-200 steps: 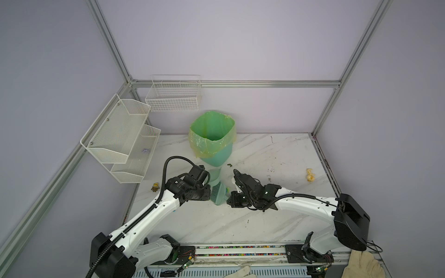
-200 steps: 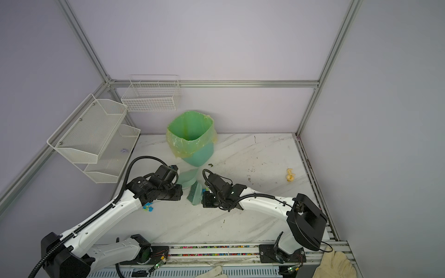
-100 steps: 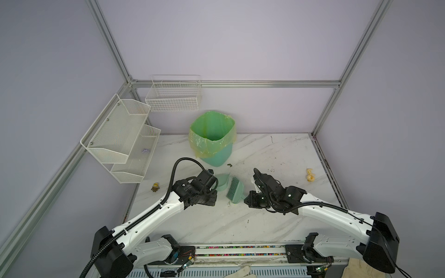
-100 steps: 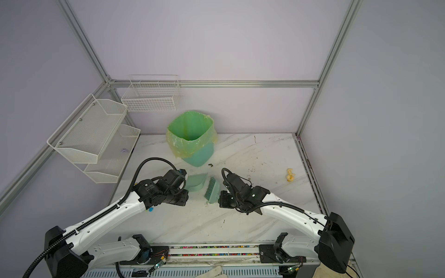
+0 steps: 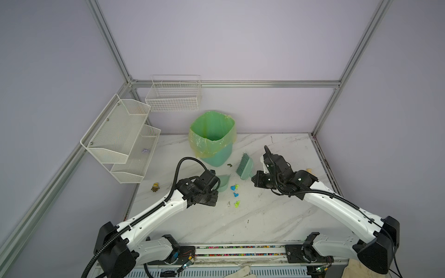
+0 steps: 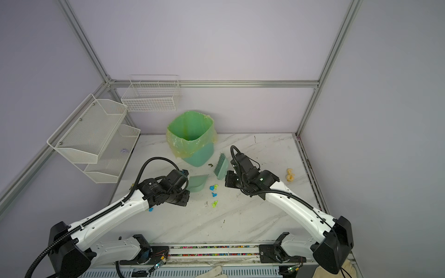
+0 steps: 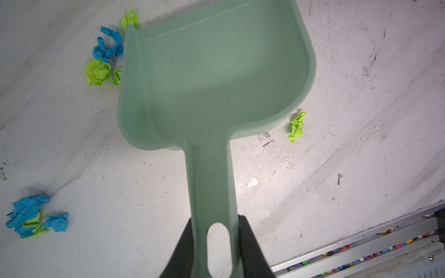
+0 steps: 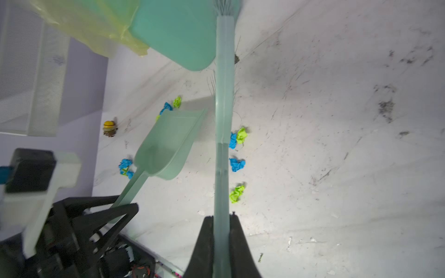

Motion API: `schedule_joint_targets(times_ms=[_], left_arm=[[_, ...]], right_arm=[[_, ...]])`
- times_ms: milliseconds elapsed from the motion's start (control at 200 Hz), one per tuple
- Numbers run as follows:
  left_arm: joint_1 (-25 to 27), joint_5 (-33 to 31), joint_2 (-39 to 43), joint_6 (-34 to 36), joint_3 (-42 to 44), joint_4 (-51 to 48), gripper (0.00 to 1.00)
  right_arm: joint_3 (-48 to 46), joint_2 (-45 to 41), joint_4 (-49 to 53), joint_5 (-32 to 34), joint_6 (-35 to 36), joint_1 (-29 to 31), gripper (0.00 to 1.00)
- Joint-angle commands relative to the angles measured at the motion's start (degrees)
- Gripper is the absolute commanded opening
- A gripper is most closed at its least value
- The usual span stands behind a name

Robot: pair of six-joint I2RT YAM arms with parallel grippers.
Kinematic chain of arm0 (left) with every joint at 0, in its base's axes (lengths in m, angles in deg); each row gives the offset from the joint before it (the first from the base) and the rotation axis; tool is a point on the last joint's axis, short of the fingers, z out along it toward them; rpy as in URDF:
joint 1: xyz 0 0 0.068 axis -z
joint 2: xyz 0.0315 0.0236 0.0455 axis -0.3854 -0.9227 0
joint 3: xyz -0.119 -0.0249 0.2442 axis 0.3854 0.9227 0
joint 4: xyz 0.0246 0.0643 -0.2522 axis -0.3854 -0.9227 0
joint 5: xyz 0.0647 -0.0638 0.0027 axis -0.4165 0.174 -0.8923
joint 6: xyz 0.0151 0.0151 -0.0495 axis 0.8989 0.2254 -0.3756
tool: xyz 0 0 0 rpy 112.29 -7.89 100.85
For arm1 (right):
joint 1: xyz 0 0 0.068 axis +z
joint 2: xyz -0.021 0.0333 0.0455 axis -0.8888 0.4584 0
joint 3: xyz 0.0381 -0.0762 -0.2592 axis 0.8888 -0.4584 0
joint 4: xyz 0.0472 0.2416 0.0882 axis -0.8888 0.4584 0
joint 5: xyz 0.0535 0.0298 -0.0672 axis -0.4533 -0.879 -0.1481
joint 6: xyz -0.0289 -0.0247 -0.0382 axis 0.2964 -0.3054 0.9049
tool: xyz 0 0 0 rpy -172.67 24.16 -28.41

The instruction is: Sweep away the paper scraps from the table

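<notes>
Left gripper (image 7: 216,231) clamping dustpan (image 7: 216,72) handle, right gripper (image 8: 221,223) pinching brush (image 8: 224,120) handle, scraps (image 5: 233,187) lying mid-frame between them on table (image 5: 265,216).

Paper scraps (image 5: 234,190): small crumpled wads, bright blue and lime green, lying loose on the table (image 5: 265,216), a flat white marble-look top with grey veins and dark scuffs. Three small groups line up near mid-table, 12 to 6 o'clock; a further blue cluster (image 6: 150,209) lies toward 9 o'clock.
</notes>
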Motion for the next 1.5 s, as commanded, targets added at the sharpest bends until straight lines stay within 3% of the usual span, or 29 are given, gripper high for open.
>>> schedule_joint_targets(times_ms=[0, 175, 525, 930, 1205, 1495], left_arm=[[0.79, 0.36, 1.37, -0.18, -5.36, -0.55, 0.0], [3.87, 1.82, 3.46, -3.73, -4.67, -1.98, 0.0], [19.94, -1.19, 3.12, -16.81, -6.2, -7.66, 0.0], [35.16, -1.26, -5.96, -28.16, -10.73, -11.0, 0.0], [37.42, -4.48, -9.08, -30.81, -15.99, -17.59, 0.0], [37.87, -2.01, -10.31, -30.32, -15.54, -18.32, 0.0]], right_arm=[[4.32, 2.8, 1.96, 6.09, 5.75, -0.73, 0.0], [9.04, 8.01, 1.53, 8.57, 10.42, -0.91, 0.0], [12.75, 13.62, 1.09, 8.8, 13.61, -0.91, 0.0], [11.97, 13.95, 0.31, 9.7, 14.93, -0.91, 0.0], [10.4, 13.19, -0.66, 9.12, 14.74, -0.91, 0.0], [11.94, 13.89, -0.56, 9.34, 15.73, -0.91, 0.0]])
